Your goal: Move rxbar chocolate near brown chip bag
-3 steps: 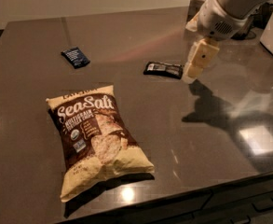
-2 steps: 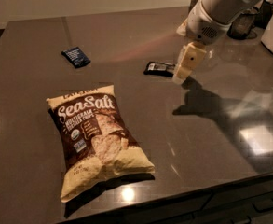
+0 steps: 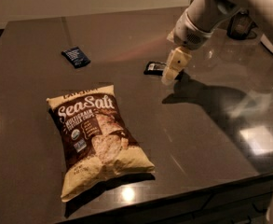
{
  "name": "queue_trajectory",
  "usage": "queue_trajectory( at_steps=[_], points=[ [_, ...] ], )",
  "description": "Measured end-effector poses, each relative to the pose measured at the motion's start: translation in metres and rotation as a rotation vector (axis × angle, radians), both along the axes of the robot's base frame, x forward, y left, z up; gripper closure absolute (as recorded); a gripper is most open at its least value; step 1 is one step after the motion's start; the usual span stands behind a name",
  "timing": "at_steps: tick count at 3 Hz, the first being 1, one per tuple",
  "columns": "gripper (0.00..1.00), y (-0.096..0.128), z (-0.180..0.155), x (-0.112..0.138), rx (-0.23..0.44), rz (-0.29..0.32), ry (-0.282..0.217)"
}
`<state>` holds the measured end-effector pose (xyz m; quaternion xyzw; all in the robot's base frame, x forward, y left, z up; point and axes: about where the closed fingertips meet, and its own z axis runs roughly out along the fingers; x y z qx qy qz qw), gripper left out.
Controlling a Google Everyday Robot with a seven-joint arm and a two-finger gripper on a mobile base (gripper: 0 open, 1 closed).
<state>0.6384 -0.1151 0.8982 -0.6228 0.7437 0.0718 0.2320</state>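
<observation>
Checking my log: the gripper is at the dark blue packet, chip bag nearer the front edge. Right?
No: the camera view shows the gripper at the rxbar chocolate, not the dark blue packet. The brown chip bag is nearer the front edge.

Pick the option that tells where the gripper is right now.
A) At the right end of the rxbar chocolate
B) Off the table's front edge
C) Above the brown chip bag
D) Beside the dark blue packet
A: the gripper hangs at the right end of the rxbar chocolate, well apart from the brown chip bag and the dark blue packet.
</observation>
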Motion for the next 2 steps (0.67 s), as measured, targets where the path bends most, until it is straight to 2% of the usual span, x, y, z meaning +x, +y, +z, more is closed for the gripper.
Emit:
queue_trajectory(
  at_steps=[2],
  points=[
    [0.00, 0.000, -0.029, 0.033, 0.004, 0.012, 0.061]
  ],
)
